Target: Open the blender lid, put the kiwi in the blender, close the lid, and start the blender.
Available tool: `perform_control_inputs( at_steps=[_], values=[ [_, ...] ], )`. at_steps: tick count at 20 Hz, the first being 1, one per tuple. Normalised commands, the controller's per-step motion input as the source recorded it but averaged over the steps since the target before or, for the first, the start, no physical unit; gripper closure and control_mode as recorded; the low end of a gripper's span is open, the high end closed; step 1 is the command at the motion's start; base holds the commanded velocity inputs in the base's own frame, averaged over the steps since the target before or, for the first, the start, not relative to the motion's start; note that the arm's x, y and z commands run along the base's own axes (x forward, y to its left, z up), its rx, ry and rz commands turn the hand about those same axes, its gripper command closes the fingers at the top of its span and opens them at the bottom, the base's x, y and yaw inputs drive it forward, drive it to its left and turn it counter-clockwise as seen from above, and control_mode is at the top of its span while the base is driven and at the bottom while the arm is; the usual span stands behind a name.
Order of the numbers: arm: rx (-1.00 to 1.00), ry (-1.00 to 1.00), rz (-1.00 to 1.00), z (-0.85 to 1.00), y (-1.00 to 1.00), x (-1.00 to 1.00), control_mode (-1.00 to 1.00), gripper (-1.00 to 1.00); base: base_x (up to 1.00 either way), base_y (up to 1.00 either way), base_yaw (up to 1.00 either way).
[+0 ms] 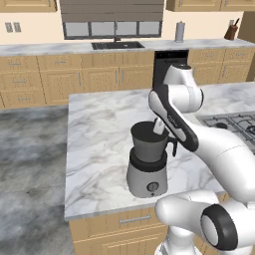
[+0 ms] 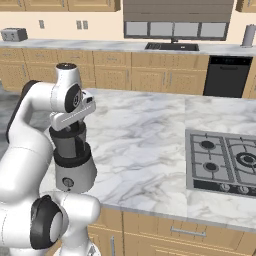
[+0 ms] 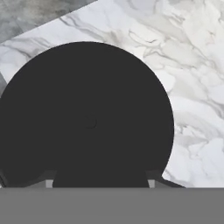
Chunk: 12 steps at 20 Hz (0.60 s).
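The gripper (image 1: 158, 127) is seen directly above the blender (image 1: 147, 162), its white hand pointed down at the top of the jar. In the right base view the hand (image 2: 75, 116) is seen lying across the jar's rim, just over it. Whether the jaws are apart or closed cannot be told, since the fingertips are hidden against the dark top and no grip is visible. In the hand view, the blender lid (image 3: 87, 118) is shown from straight above as a large flat black disc, with a faint small round knob at its centre; it appears seated on the jar. The blender is placed near the front edge of a white marble island counter (image 1: 99, 144), its rounded silver-grey base and round front knob turned toward the robot, its black handle toward the arm. A gas cooktop (image 2: 222, 162) is set into the same counter, well apart from the blender. Along the far wall, a sink (image 1: 117, 45) is set below a window.
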Motion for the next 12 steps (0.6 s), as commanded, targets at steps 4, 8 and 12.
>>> perform_control_inputs(
  at_steps=[4,8,12],
  values=[
    [0.0,0.09,0.0,-0.07,-0.02,0.16,-1.0,1.0,0.0,0.0,0.0],
    [0.0,0.0,0.0,-0.22,-0.07,0.0,-1.0,1.0,0.0,0.0,0.0],
    [0.0,0.0,0.0,-0.04,-0.08,-0.22,-1.0,1.0,0.0,0.0,0.0]
  ],
)
